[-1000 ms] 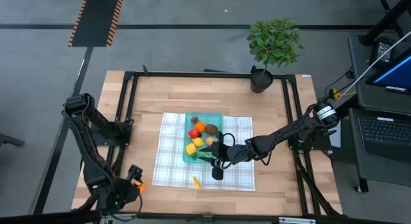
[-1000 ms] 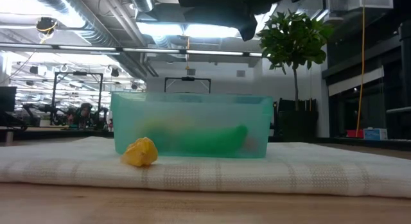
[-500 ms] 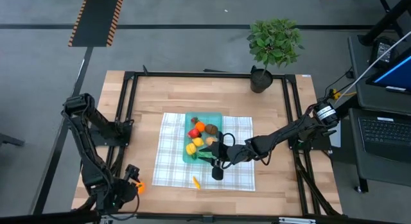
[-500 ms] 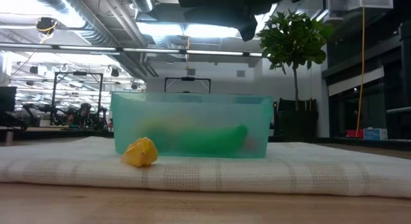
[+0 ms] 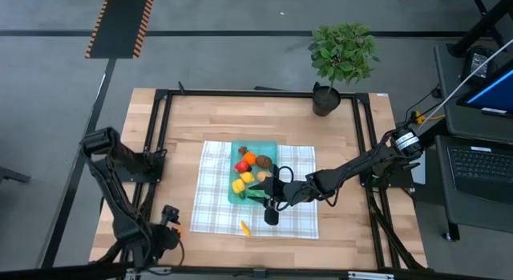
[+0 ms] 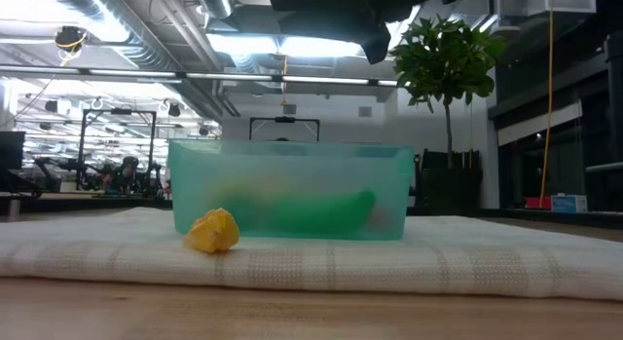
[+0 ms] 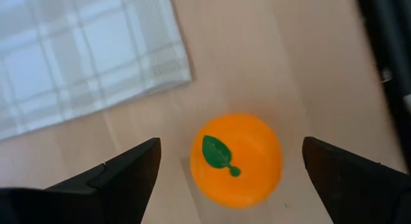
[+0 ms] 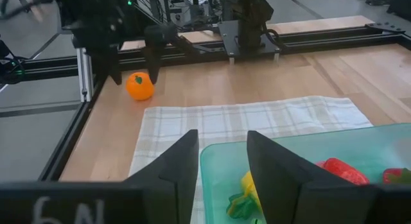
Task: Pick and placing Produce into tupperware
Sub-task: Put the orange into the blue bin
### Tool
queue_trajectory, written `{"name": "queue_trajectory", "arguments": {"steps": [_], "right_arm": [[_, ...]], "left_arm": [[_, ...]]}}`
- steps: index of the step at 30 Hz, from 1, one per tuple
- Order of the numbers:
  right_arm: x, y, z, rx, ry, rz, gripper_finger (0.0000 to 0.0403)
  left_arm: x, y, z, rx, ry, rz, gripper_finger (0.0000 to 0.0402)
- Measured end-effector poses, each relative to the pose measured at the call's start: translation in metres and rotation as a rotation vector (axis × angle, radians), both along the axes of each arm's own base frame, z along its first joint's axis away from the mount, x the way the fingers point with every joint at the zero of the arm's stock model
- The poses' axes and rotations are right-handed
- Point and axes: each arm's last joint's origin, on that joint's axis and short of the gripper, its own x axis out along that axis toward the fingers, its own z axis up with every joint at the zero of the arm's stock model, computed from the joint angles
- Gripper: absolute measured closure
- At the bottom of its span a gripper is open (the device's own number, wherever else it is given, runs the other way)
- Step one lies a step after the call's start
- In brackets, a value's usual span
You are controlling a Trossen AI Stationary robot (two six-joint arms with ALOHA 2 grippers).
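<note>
A tiny orange point(image 7: 236, 161) with a green leaf lies on the bare wood near the table's near left corner, beside the checked cloth's corner point(image 7: 173, 70). My left gripper point(image 7: 231, 147) points down over it, open, with one finger on each side and apart from it. The right wrist view shows the same orange point(image 8: 140, 86) below that gripper point(image 8: 135, 73). The teal tupperware point(image 5: 253, 144) stands on the cloth and holds red, orange, brown, yellow and green produce. A yellow piece point(image 6: 212, 231) lies on the cloth before it. My right gripper point(image 8: 221, 163) hovers open at the tupperware's near right corner.
The white-and-grey checked cloth point(image 5: 212, 192) covers the table's middle. A potted plant point(image 5: 343, 55) stands at the far edge, right of centre. Black frame rails point(image 5: 156, 144) run along the table's sides. Bare wood lies left of the cloth.
My left gripper has come down toward the orange near the table's near left corner and rolled a little, staying open. The right arm has kept still.
</note>
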Motion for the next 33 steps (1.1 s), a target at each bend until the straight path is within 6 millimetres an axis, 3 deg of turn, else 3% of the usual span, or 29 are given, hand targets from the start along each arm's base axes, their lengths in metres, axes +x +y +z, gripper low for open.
{"name": "queue_trajectory", "arguments": {"steps": [8,21,33], "right_arm": [[0.0,0.0,0.0,0.001,0.0,0.0,0.0267],[0.0,0.0,0.0,-0.001,0.001,0.001,0.0267],[0.0,0.0,0.0,0.0,0.0,0.0,0.0267]], "left_arm": [[0.005,-0.003,-0.02,0.053,0.067,0.014,0.0034],[0.006,-0.006,-0.026,0.046,0.067,0.023,0.0037],[0.006,-0.006,-0.026,0.029,0.087,0.054,0.0114]]}}
